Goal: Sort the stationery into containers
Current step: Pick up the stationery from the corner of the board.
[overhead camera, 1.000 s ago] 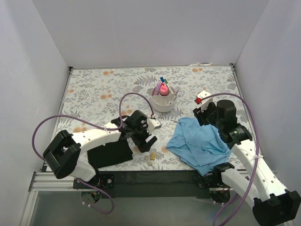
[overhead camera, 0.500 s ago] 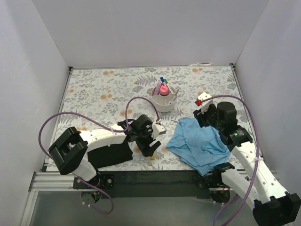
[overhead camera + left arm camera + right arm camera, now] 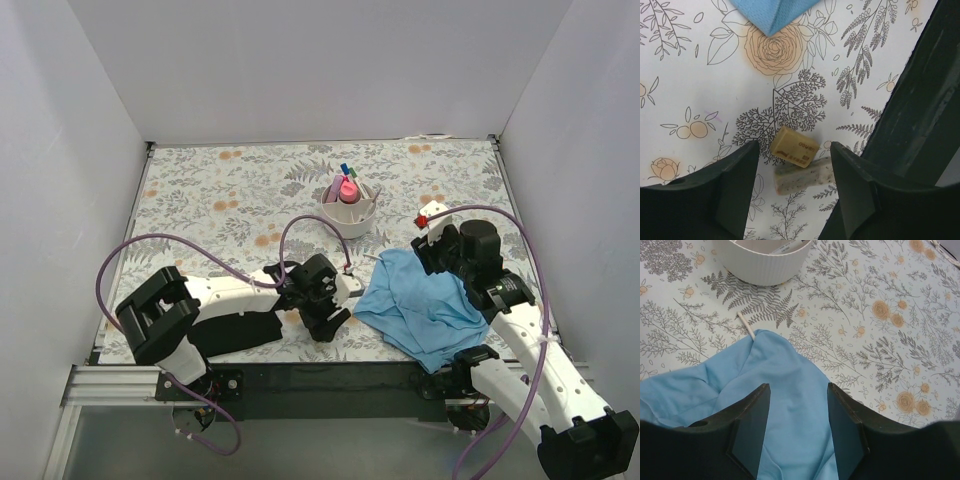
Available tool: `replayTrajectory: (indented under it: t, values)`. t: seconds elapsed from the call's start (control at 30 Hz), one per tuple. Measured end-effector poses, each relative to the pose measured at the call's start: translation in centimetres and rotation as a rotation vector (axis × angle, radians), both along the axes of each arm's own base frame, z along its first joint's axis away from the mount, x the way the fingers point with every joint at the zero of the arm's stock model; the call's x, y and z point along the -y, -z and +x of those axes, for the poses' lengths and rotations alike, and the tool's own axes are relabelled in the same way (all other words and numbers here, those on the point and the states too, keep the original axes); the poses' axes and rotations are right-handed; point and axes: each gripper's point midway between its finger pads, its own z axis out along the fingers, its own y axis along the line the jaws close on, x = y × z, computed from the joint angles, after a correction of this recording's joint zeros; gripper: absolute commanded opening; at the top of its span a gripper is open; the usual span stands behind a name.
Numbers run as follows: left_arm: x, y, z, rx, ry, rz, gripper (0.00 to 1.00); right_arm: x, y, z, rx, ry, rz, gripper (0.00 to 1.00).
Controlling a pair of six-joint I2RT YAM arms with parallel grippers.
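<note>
Holding pink highlighter (image 3: pixel 348 189), prob pens (image 3: pixel 345 169), organiser (image 3: pixel 345 229), L claw (image 3: pixel 794 150), R claw (image 3: pixel 797 390) both open, empty

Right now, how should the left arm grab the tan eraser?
Probably by its two short ends, coming straight down. The tan eraser lies flat, and the speckled eraser lies along one long side, touching or nearly, so there's no room for fingers there. The open left gripper straddles both.
</note>
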Motion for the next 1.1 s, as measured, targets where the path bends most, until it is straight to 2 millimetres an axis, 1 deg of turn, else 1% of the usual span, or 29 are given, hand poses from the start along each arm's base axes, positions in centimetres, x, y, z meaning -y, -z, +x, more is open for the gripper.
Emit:
replayTrajectory:
  t: [0.17,0.27,0.37,0.43,0.53,0.6,0.7,0.83,0.9,1.03,1.07,1.1]
  values:
    - [0.7,0.2,0.1,0.012,-0.014,-0.01,0.52,0.2,0.1,0.0,0.001,0.011,-0.006,0.57]
    - [1.0,0.3,0.2,0.041,-0.019,-0.011,0.52,0.3,0.1,0.0,0.003,0.015,-0.008,0.57]
    - [1.2,0.4,0.3,0.072,-0.015,-0.009,0.54,0.4,0.5,-0.1,-0.004,0.017,-0.012,0.57]
    - [1.3,0.4,0.2,0.09,-0.006,-0.004,0.58,0.4,0.6,-0.1,-0.007,0.018,-0.014,0.57]
    - [1.0,0.5,0.0,0.125,0.022,0.002,0.62,0.5,0.5,-0.1,-0.001,0.019,-0.013,0.57]
    - [0.9,0.5,0.0,0.145,0.039,0.005,0.63,0.5,0.4,-0.1,0.0,0.018,-0.013,0.57]
    - [0.4,0.6,0.1,0.182,0.055,0.01,0.63,0.5,0.5,-0.1,-0.001,0.018,-0.013,0.57]
    - [-0.2,0.8,0.7,0.233,0.057,0.015,0.6,0.4,0.6,-0.1,-0.007,0.017,-0.016,0.57]
    - [-0.4,0.9,1.1,0.257,0.056,0.019,0.57,0.4,0.8,-0.1,-0.013,0.017,-0.018,0.57]
    - [-0.5,1.0,1.6,0.289,0.051,0.028,0.44,0.4,0.9,0.0,-0.017,0.017,-0.019,0.56]
    - [-0.5,1.0,1.7,0.29,0.049,0.027,0.3,0.4,0.9,0.0,-0.018,0.017,-0.019,0.56]
    - [-0.5,1.0,1.7,0.29,0.05,0.026,0.22,0.4,0.9,0.0,-0.018,0.018,-0.018,0.56]
